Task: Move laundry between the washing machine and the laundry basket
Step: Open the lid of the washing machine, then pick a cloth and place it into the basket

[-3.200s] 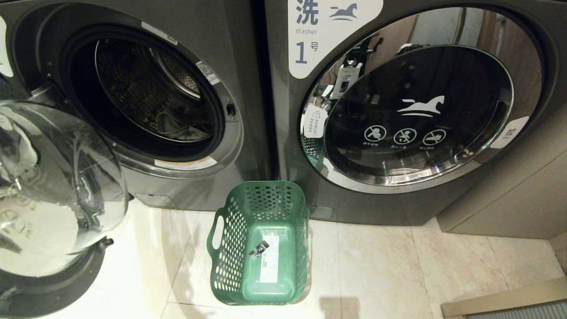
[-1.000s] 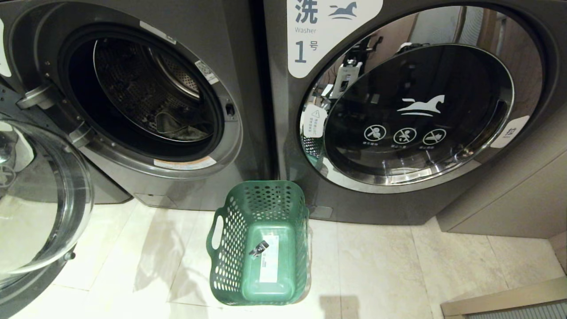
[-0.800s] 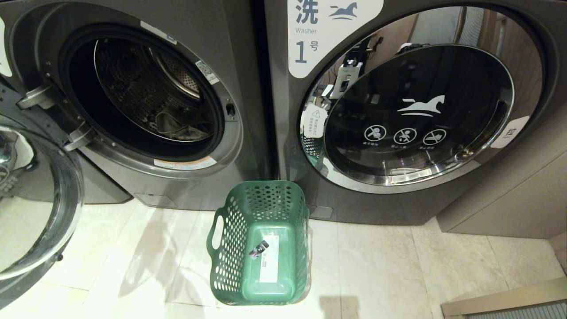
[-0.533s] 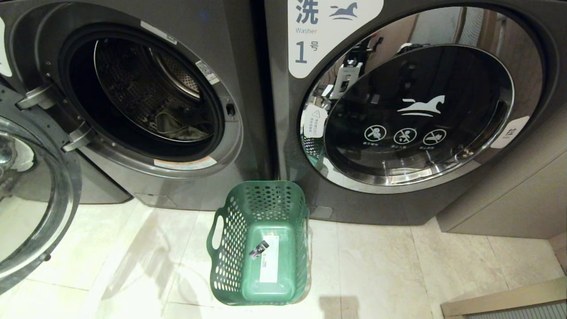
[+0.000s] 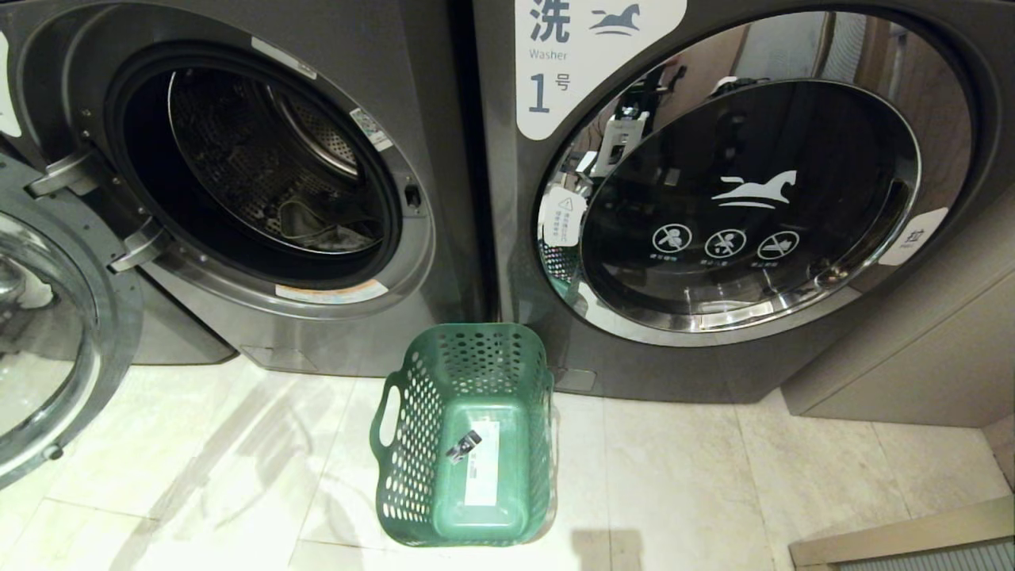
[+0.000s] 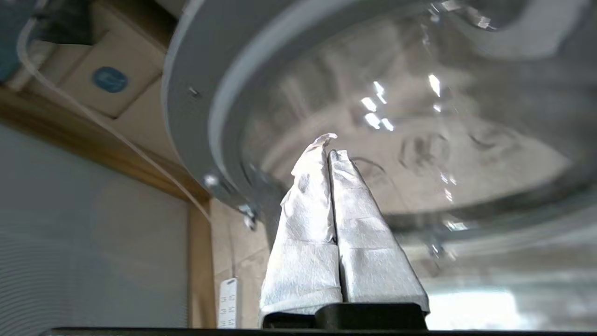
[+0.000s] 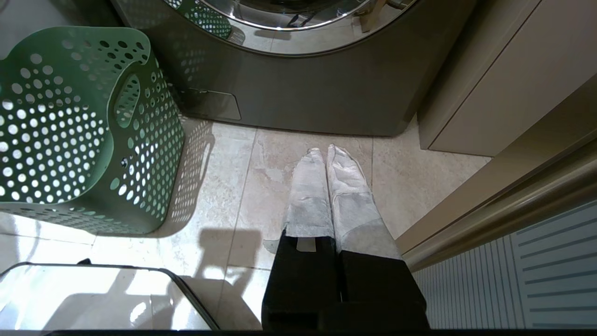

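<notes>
Two dark grey front-loading washers side by side, left washing machine (image 5: 254,170) with round glass door (image 5: 47,349) swung wide | pale grey laundry (image 5: 317,226) low in drum | perforated dark green plastic laundry basket (image 5: 412,444) empty, on floor between | step: door opened; next: reach into drum, grasp cloth | left gripper (image 6: 329,154) clenched, empty, near door glass | right gripper (image 7: 324,154) clenched, parked above tiles.

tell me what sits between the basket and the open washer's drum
Head view: only bare tile floor, then the washing machine front panel below its open port. The laundry lies in the drum; the laundry basket holds none.
</notes>
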Robot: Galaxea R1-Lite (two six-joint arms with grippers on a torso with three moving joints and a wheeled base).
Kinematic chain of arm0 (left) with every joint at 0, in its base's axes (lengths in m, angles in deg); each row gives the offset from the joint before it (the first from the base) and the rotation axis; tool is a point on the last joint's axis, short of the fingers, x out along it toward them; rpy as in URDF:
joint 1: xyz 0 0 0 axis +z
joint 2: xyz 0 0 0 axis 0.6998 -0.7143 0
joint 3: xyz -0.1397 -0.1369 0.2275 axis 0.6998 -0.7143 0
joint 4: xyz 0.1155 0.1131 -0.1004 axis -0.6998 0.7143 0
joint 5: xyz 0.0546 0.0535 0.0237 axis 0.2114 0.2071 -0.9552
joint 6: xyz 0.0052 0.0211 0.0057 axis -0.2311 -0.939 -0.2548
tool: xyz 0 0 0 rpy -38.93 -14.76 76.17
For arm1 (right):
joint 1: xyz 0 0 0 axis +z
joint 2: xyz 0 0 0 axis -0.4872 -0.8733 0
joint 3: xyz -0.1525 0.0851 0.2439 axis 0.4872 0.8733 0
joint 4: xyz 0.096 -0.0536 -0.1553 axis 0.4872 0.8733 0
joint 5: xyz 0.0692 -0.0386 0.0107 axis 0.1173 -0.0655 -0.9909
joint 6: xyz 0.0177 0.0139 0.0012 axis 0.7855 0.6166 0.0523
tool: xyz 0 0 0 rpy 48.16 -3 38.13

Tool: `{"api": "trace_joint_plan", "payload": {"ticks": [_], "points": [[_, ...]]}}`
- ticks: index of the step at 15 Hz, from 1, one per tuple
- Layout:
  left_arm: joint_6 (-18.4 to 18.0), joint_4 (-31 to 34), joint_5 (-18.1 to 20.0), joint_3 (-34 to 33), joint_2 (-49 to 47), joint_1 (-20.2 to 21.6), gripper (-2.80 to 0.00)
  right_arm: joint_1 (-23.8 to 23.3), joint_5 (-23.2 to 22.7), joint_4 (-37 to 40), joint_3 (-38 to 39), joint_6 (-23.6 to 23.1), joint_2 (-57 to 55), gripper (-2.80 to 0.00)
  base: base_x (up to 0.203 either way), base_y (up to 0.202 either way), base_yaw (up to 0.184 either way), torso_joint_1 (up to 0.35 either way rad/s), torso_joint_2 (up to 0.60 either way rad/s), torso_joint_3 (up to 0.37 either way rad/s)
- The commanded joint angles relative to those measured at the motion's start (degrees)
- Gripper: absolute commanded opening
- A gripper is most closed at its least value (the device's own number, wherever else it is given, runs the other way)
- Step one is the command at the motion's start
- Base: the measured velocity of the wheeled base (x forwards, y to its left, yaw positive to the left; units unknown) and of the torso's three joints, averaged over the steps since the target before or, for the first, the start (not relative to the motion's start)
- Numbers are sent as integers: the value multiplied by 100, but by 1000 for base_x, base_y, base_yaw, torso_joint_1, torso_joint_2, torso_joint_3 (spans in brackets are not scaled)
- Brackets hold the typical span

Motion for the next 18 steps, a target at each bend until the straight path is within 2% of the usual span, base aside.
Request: {"api": "trace_joint_plan", "payload": {"ticks": [1,4,7,8,10,12,14,16,17,18], "points": [[67,1,352,-920,819,-313,-280,1,-2,-1,0,-4,0,-280,0,0,0,0,0,0],[159,4,694,-2854,1995,-1210,-280,1,-4,-1,0,-4,4,-280,0,0,0,0,0,0],[140,-2,834,-4855,3561,-2623,-280,1,-3,-1,0,-4,-3,-280,0,0,0,0,0,0],[100,-56,855,-5512,4019,-2980,-280,1,0,-1,0,-4,4,-280,0,0,0,0,0,0],[-13,-546,885,-7034,4791,-3400,-280,1,-6,-1,0,-4,4,-280,0,0,0,0,0,0],[-120,-1251,1060,-8456,5607,-3545,-280,1,-3,-1,0,1,2,-280,0,0,0,0,0,0],[-167,-1106,1586,-9038,6662,-3576,-280,1,0,-1,0,-4,4,-280,0,0,0,0,0,0],[-209,-565,2718,-8944,7497,-3601,-280,1,0,-1,0,-4,4,-280,0,0,0,0,0,0],[-308,-328,3041,-8891,7855,-3614,-280,1,0,-1,0,-4,4,-280,0,0,0,0,0,0],[-443,-223,3195,-8868,8199,-3619,-280,1,0,-1,0,-4,4,-280,0,0,0,0,0,0]]}}
